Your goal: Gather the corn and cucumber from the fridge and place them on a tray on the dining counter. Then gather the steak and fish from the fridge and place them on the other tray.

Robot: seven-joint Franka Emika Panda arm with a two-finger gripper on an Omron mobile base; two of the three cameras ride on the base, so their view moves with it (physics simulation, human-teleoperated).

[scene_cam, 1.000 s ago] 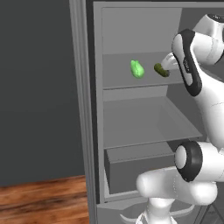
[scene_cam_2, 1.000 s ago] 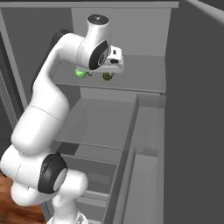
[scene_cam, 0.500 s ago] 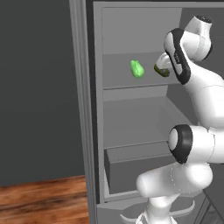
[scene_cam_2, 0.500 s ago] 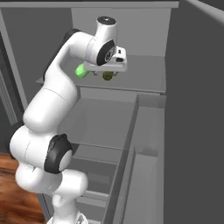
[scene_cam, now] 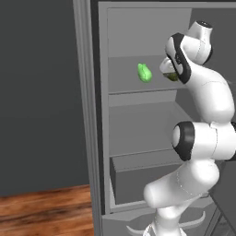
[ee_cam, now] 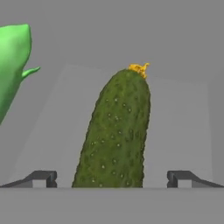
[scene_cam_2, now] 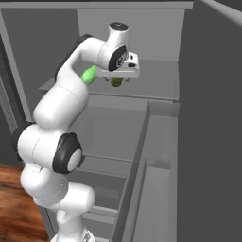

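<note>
1. Left base view: fridge (scene_cam: 94, 138) stands open, and on its upper shelf (scene_cam: 133, 87) the corn (scene_cam: 144, 73) lies in plain sight, with the cucumber (scene_cam: 173, 77) just to its right, half hidden by the hand. The arm rises from the lower right, folds at the elbow and reaches up and into the shelf space, wrist bent so the hand points down at the shelf.

2. Right base view: gripper (scene_cam_2: 118, 79) hangs at the upper shelf right over the cucumber (scene_cam_2: 116, 82), with the corn (scene_cam_2: 88, 75) just beside it, partly behind the forearm. Whether the fingers touch the cucumber cannot be told from this side.

3. Hand view: cucumber (ee_cam: 114, 135) runs lengthwise away from the camera, centred between the two fingertips (ee_cam: 41, 177), which stand wide apart with a clear gap on each side; nothing is gripped. The corn (ee_cam: 13, 63) sits at the left, apart from the cucumber.

4. Judged from this, the step in hand is the first pick, aimed at the cucumber. The next move calls for easing a little further down so the fingers straddle its body, then closing on it without nudging the corn.
</note>
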